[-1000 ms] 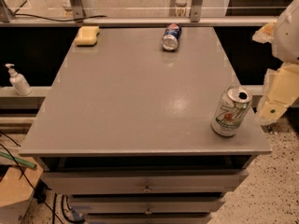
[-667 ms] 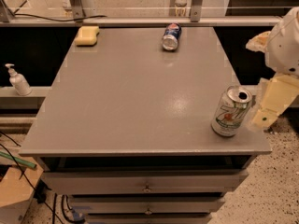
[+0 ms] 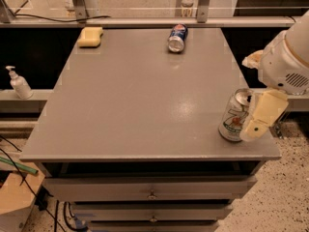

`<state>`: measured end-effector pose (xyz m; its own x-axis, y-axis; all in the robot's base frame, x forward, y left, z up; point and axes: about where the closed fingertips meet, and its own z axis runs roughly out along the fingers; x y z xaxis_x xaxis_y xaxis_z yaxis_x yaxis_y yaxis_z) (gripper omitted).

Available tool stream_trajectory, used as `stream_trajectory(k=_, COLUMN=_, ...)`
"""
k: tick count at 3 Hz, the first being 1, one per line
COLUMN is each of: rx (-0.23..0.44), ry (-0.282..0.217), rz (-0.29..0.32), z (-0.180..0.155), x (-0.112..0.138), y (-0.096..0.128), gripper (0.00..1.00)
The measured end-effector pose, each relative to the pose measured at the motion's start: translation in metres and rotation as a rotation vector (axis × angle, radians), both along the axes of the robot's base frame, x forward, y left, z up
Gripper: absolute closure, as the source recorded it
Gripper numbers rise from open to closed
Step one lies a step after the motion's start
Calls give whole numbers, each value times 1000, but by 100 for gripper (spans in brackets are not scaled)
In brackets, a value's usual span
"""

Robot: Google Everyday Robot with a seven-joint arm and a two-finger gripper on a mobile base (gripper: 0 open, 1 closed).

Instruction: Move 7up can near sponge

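The flat grey table top (image 3: 145, 95) carries both task items. The cream two-finger gripper (image 3: 259, 119) is at its near right corner, against the silvery-white aluminium 7up can (image 3: 234, 117). It is spread, not clamped. The pale yellow rectangular sponge (image 3: 90, 36) lies far left, well apart. Judgement: the whole transfer is left. The can stands upright, slightly dented, with green lettering.

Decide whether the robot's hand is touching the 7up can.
Cannot tell. The camera view shows the hand at the near right corner of the table, overlapping the 7up can; neither gap nor contact shows.
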<state>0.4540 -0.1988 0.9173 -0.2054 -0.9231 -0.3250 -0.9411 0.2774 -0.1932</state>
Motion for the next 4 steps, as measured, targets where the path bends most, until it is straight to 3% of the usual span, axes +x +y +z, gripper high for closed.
stream_trajectory(k=2, rx=49, ry=50, rz=-21, z=-28, x=7, y=-4, gripper=39)
stream_trajectory(k=4, rx=82, ry=23, rz=6, z=-3, x=12, y=10, gripper=85)
